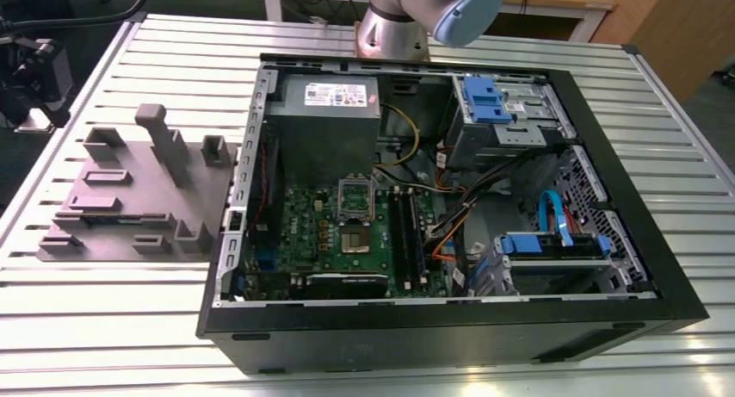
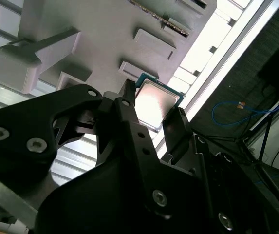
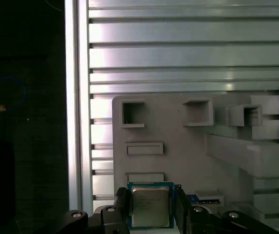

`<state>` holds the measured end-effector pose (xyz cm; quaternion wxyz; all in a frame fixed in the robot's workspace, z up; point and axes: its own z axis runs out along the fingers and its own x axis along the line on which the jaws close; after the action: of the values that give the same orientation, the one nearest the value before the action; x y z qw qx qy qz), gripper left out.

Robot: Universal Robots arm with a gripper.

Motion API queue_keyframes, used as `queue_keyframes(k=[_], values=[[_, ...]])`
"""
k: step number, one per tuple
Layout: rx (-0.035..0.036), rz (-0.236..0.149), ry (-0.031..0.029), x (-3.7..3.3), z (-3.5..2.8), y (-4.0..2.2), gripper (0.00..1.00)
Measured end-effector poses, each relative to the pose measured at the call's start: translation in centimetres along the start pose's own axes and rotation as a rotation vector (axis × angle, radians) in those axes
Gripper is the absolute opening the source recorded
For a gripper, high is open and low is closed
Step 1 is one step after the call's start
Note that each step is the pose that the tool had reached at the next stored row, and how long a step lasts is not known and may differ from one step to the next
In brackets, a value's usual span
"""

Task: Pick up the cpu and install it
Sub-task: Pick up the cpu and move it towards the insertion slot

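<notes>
The cpu [image 3: 150,207], a small square chip with a silvery top and a thin green rim, sits between my gripper's [image 3: 150,197] two black fingers, which press on its opposite edges. In the second wrist view the cpu [image 2: 156,105] is held by the gripper [image 2: 154,114] above the edge of the grey parts fixture [image 2: 105,34]. The fixture [image 3: 178,161] lies well below the chip. In the exterior view the open computer case [image 1: 436,328] lies on the table, with the bare socket [image 1: 356,238] on its green motherboard.
The grey fixture [image 1: 138,190] with raised blocks stands on the slatted table [image 1: 92,328], at the exterior view's left of the case. Inside the case are a grey power supply box [image 1: 327,104], black memory slots [image 1: 404,229], cables and blue drive brackets [image 1: 557,246]. The arm's joint [image 1: 442,9] rises behind.
</notes>
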<state>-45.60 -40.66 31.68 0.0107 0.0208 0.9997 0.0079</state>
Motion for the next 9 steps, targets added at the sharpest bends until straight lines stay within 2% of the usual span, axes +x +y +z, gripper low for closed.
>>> queue_keyframes(k=[9], values=[[-0.0001,0.000,-0.0001,-0.01,-0.48,0.01,0.47]])
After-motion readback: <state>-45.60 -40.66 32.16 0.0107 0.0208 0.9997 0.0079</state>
